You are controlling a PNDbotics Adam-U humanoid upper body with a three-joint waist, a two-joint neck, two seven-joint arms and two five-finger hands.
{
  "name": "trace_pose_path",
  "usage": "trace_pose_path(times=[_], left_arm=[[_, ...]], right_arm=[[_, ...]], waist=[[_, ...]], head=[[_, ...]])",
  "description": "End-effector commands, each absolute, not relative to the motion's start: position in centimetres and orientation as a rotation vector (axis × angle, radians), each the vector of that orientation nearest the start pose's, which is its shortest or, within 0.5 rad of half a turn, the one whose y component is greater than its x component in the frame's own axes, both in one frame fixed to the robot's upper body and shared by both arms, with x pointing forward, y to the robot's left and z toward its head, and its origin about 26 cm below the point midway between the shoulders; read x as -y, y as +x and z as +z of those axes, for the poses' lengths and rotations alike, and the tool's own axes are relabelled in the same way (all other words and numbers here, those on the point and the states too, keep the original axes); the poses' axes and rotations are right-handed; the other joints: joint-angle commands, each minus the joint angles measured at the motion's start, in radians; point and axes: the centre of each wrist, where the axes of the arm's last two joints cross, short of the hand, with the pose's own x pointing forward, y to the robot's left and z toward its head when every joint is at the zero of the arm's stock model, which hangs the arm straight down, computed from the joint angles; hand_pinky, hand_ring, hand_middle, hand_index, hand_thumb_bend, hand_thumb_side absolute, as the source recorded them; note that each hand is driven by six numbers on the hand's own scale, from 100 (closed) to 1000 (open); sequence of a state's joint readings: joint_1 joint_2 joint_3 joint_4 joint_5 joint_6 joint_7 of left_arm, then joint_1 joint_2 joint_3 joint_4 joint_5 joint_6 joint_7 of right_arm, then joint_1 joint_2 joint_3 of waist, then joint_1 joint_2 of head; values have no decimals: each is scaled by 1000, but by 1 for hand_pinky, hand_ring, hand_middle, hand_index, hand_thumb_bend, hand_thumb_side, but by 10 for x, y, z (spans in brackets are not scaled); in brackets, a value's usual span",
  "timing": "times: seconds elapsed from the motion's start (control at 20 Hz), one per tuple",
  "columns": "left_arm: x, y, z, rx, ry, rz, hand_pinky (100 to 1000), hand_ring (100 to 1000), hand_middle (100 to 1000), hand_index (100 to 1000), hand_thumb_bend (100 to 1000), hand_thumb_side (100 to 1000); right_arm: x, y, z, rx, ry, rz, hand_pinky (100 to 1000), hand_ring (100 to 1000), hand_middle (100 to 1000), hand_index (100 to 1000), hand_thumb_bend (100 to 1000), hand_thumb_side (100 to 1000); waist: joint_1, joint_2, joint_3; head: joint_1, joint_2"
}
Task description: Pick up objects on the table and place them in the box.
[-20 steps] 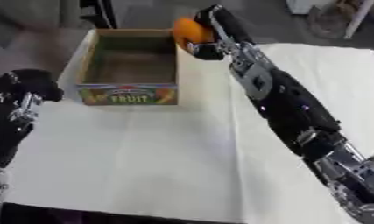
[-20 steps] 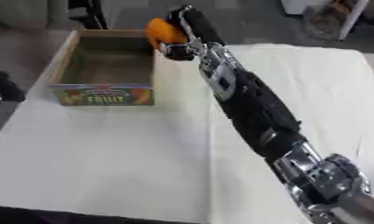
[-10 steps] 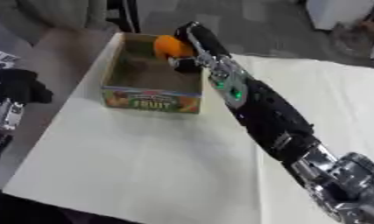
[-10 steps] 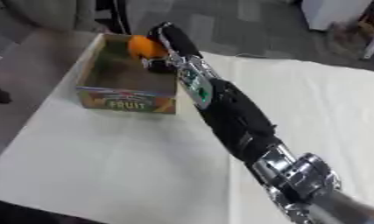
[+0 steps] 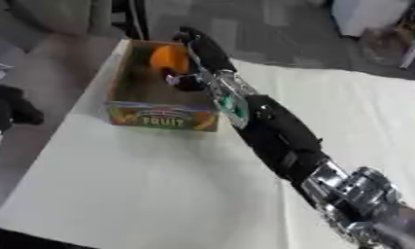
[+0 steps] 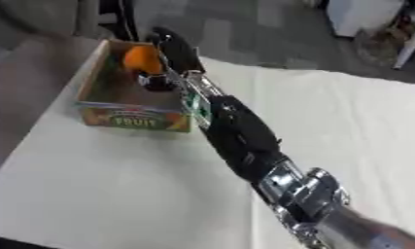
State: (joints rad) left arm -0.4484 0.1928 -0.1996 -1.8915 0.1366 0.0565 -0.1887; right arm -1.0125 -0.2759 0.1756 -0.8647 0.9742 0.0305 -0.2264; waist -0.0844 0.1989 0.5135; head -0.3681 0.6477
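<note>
Left eye view: right hand (image 5: 196,53) releases a round orange (image 5: 169,58) in the box (image 5: 163,118).

An orange (image 5: 169,58), round and bright, is being released in the far part of the box (image 5: 135,99), inside its walls as seen from above. The right hand (image 5: 196,56) has its fingers opening away from the fruit on the right side. The box is an open cardboard tray, brown inside, with a colourful printed near wall reading FRUIT. It sits upright at the far left of the white counter (image 5: 159,185), its long sides running left to right.
</note>
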Motion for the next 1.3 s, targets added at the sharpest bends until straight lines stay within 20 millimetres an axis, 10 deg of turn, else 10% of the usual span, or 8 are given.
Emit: trace_pose_path(times=[0.05, 0.45, 0.75, 1.3], left_arm=[[-175, 319, 203, 2180, -389, -617, 661, 613, 547, 687, 163, 428], [-186, 320, 190, 2141, -339, -580, 660, 615, 547, 686, 167, 436], [-200, 322, 172, 2095, -263, -525, 659, 616, 546, 685, 169, 449], [-213, 322, 153, 2043, -187, -475, 658, 617, 546, 684, 167, 466]], right_arm=[[196, 487, 209, 1843, -1288, 1010, 926, 999, 955, 963, 456, 407], [190, 473, 212, 1897, -1052, 1052, 808, 966, 900, 942, 438, 343], [198, 449, 223, 1957, -756, 998, 665, 806, 653, 782, 108, 147], [220, 412, 208, 2004, -418, 946, 611, 743, 523, 670, 100, 126]], waist=[[11, -23, -11], [19, -48, -123], [21, -68, -240], [20, -79, -390]], head=[[5, -4], [53, 28], [128, 59], [208, 89]])
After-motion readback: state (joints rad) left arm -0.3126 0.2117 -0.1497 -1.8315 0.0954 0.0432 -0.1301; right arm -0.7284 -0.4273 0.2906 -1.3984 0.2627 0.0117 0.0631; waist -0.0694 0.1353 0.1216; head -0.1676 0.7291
